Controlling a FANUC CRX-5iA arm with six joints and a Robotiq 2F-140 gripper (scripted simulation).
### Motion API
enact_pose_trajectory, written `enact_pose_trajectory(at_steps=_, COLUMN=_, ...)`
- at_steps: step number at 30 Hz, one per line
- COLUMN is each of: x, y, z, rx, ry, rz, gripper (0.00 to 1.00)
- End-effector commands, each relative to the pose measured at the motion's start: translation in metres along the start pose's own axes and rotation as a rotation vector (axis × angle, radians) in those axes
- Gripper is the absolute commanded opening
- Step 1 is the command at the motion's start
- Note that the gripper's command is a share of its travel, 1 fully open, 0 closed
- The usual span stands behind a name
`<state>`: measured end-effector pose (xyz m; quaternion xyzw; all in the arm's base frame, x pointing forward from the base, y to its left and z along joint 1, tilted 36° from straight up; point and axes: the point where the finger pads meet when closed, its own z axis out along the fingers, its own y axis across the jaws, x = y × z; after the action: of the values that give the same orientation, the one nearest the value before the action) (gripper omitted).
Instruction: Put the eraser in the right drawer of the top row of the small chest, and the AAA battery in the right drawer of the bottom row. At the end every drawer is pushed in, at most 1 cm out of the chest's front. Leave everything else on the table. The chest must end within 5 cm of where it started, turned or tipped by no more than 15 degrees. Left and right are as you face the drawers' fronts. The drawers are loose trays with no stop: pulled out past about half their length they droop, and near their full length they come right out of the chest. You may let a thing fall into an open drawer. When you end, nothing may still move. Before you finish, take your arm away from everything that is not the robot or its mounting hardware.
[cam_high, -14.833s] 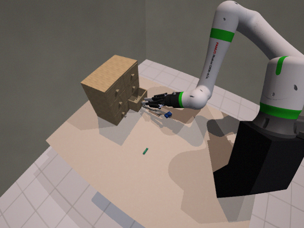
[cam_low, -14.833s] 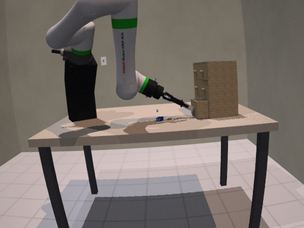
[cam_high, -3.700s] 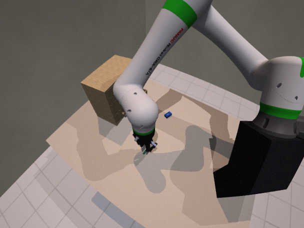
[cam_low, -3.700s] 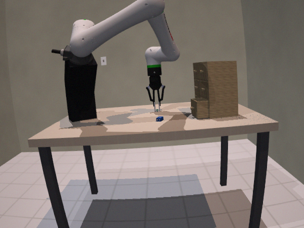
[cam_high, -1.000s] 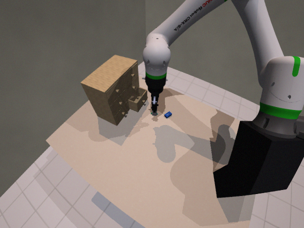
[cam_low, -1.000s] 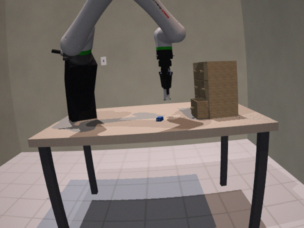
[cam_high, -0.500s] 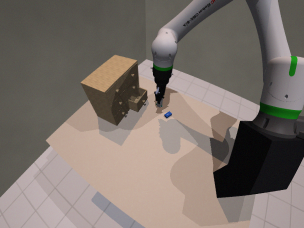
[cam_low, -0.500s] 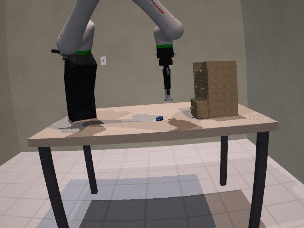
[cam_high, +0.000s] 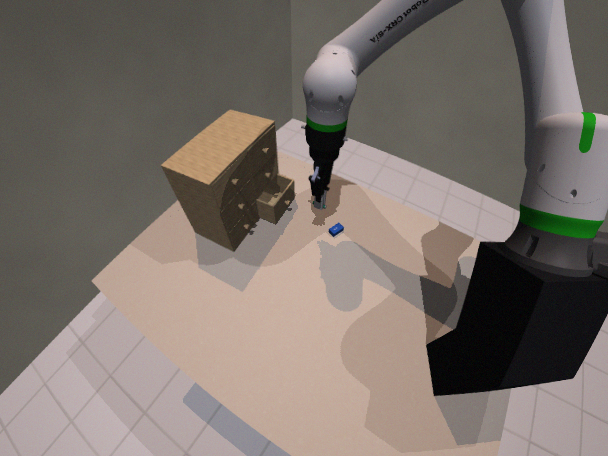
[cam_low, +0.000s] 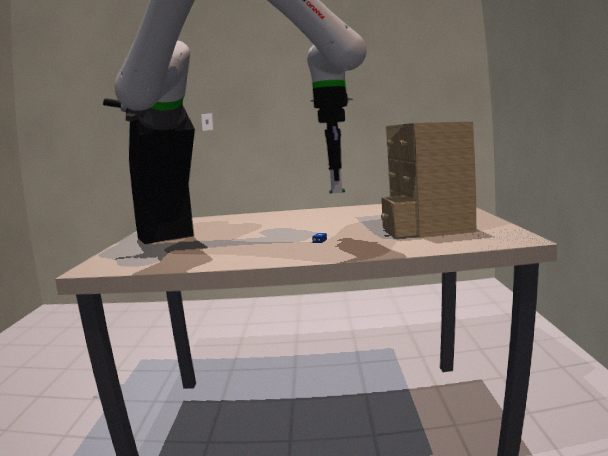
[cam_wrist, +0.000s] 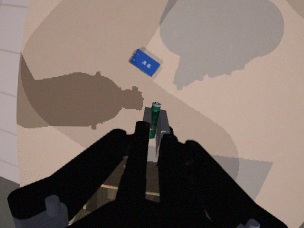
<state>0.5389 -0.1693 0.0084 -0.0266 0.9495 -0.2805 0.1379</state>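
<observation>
My gripper is shut on the green AAA battery, which lies crosswise between the fingertips, well above the table. The small wooden chest stands upright. Its bottom-row right drawer is pulled partway out and looks level. The gripper is a short way in front of this drawer and higher than it. The other drawers look pushed in, including the top-row right one. No eraser can be made out for certain. The open drawer's floor is partly hidden.
A small blue block with white marks lies on the table in front of the chest, on the robot base's side of the gripper. The black robot base stands opposite the chest.
</observation>
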Motion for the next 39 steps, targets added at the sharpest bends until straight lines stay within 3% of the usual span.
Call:
enact_pose_trajectory(at_steps=1, x=-0.0002, y=0.0, z=-0.001, rx=0.0, ry=0.0, rz=0.0, gripper=0.03)
enact_pose_trajectory(at_steps=19, x=0.0009, y=0.0, z=-0.0002, rx=0.0, ry=-0.052, rz=0.0, gripper=0.03)
enact_pose_trajectory(at_steps=39, x=0.0072, y=-0.0001, z=0.0042, rx=0.001, ry=-0.333, rz=0.0, gripper=0.03)
